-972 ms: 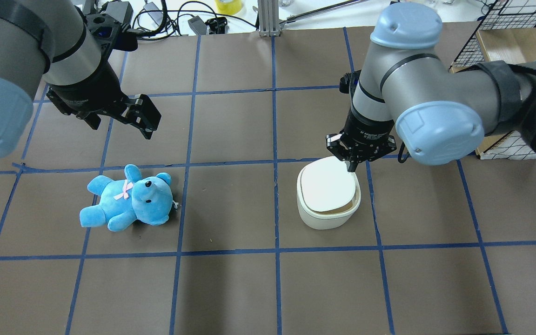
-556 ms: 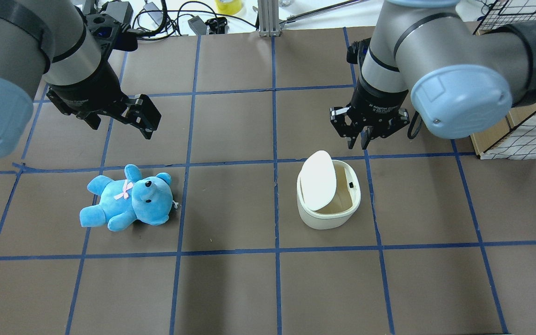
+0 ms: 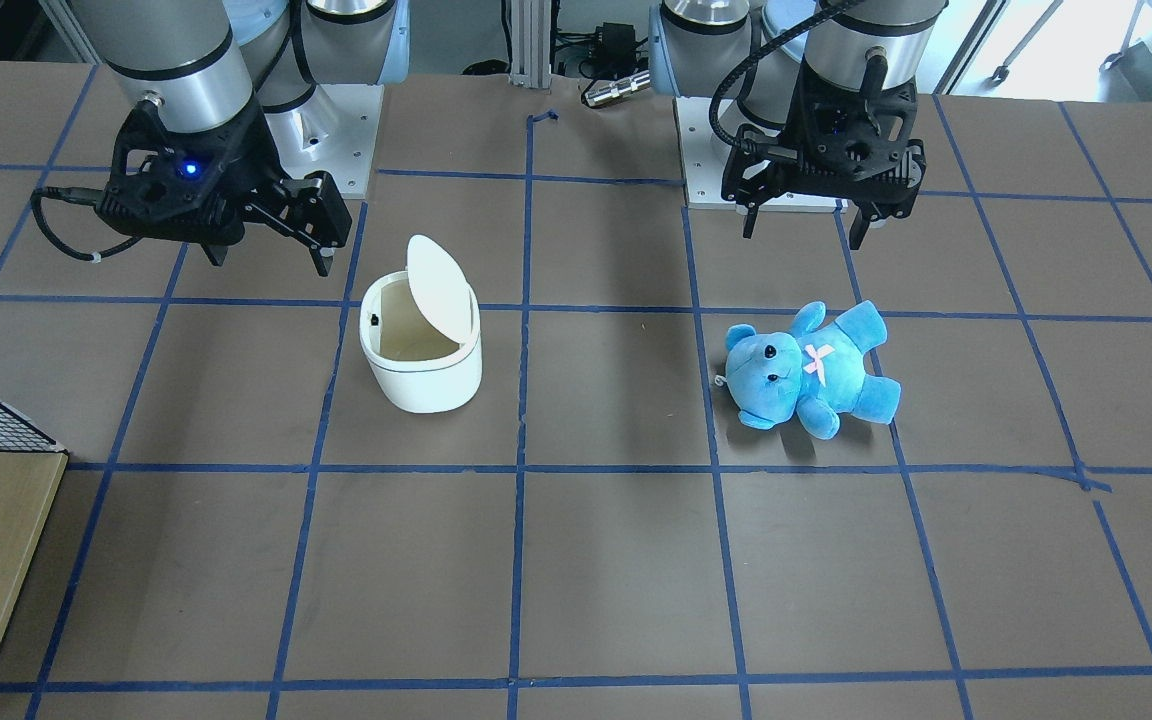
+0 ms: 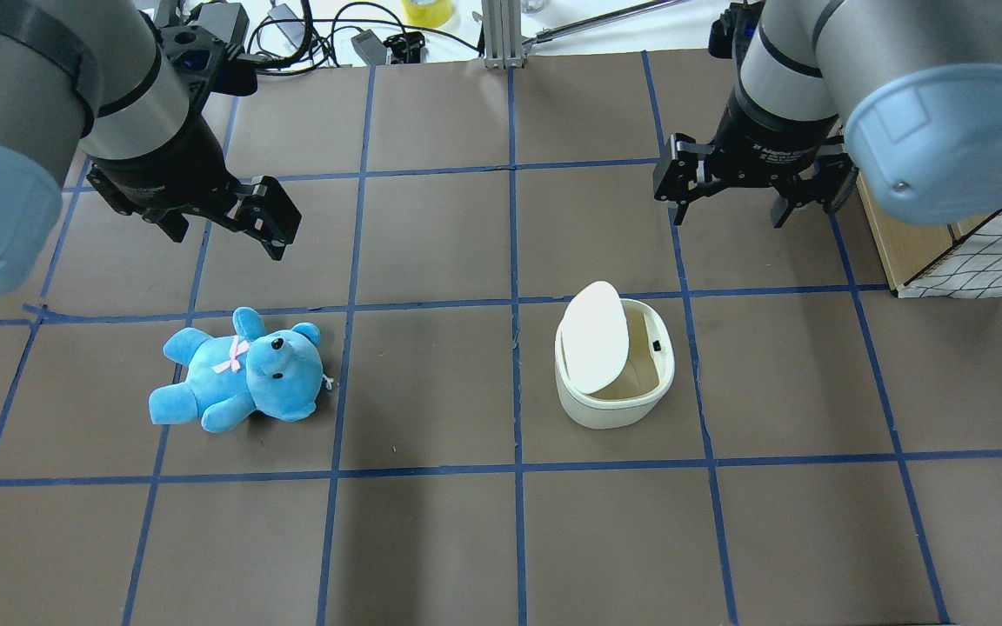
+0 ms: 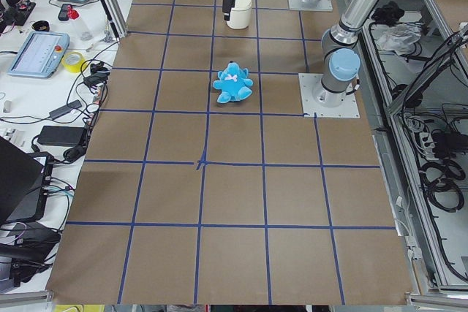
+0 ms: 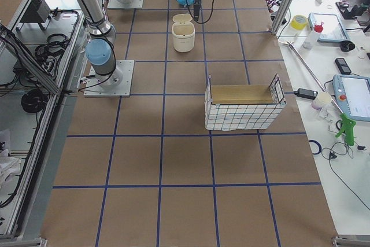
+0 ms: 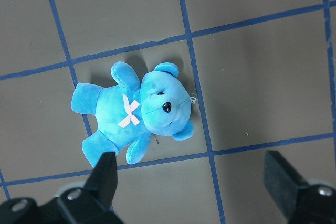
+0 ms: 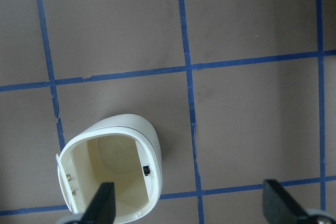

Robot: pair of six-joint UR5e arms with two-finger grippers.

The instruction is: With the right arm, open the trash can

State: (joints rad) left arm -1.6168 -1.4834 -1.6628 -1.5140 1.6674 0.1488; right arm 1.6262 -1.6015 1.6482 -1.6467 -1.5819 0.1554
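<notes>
The white trash can (image 4: 614, 402) stands right of the table's middle with its lid (image 4: 595, 337) tipped up on edge, showing the beige inside. It also shows in the front view (image 3: 423, 375) and in the right wrist view (image 8: 152, 145). My right gripper (image 4: 729, 216) hangs open and empty behind the can and clear of it; its blue light shows in the front view (image 3: 268, 260). My left gripper (image 4: 227, 242) is open and empty above and behind the blue teddy bear (image 4: 240, 369).
The teddy bear (image 7: 136, 114) lies on its back on the left half of the table. A wire basket with a cardboard liner (image 6: 243, 105) stands at the table's right side, close to my right arm. Cables and tools lie beyond the far edge.
My right gripper lifted off the lid's far edge, moved back and to the right, and opened wide. The lid swung from nearly flat to upright. The left arm did not move.
</notes>
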